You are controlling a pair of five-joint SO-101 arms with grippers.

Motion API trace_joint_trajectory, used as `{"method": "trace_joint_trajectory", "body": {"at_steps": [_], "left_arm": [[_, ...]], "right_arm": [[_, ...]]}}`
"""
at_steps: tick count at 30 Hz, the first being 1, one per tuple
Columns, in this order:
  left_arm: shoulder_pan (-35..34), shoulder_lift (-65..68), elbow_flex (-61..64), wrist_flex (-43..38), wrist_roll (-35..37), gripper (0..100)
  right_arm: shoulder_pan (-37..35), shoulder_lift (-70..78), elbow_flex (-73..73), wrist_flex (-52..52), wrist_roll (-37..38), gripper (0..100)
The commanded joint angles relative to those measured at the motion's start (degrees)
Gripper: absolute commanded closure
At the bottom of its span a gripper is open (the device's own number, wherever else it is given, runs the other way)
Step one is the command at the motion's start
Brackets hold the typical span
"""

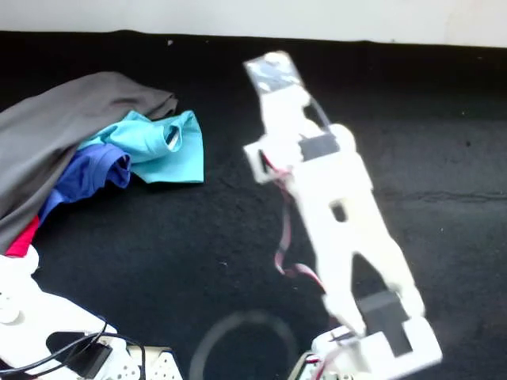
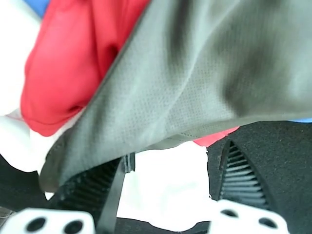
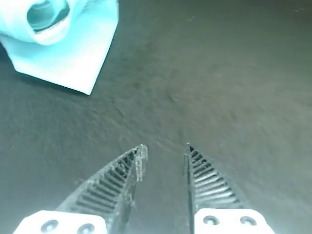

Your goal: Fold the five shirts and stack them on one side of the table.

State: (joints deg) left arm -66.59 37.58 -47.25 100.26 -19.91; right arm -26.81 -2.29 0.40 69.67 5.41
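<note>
A pile of shirts lies at the table's left: a grey shirt [image 1: 63, 134] on top, a teal shirt [image 1: 162, 142] spread to its right, a blue shirt [image 1: 87, 174] and a red shirt [image 1: 24, 237] peeking out below. My left gripper [image 2: 178, 151] is open at the pile's near edge. The grey shirt [image 2: 195, 73] drapes over one finger, with the red shirt [image 2: 68, 63] and white cloth [image 2: 165, 190] beside it. My right gripper [image 3: 165, 147] is open over bare black table, right of the teal shirt [image 3: 63, 48]. From above, the right gripper [image 1: 273, 67] sits mid-table at the back.
The black table [image 1: 198, 253] stretches open across the middle and right. The right arm [image 1: 341, 214] reaches diagonally from the front right. The left arm's base and cables [image 1: 63, 340] sit at the front left. A pale wall runs along the back edge.
</note>
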Motion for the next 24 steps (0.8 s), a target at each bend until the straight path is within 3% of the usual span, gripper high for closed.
{"method": "trace_joint_trajectory", "body": {"at_steps": [1, 5, 13, 18, 24], "left_arm": [[0.5, -2.6, -2.1, 0.7, 0.5, 72], [0.4, -6.6, 0.0, 0.7, 0.4, 72], [2.6, -23.3, 13.6, 0.6, 0.4, 72], [4.4, -31.4, 21.4, 0.5, 0.3, 72], [4.9, -39.3, 28.3, 0.4, 0.1, 72]], "right_arm": [[-4.5, 16.7, -20.0, 4.7, 0.2, 79.7], [-7.8, 32.5, -39.9, 8.0, -4.8, 67.0], [-14.5, 57.5, -72.2, 7.8, -7.5, 65.6], [-16.2, 69.1, -82.7, 0.1, -8.4, 65.6], [-16.3, 76.8, -85.0, -7.1, -10.3, 65.6]]}}
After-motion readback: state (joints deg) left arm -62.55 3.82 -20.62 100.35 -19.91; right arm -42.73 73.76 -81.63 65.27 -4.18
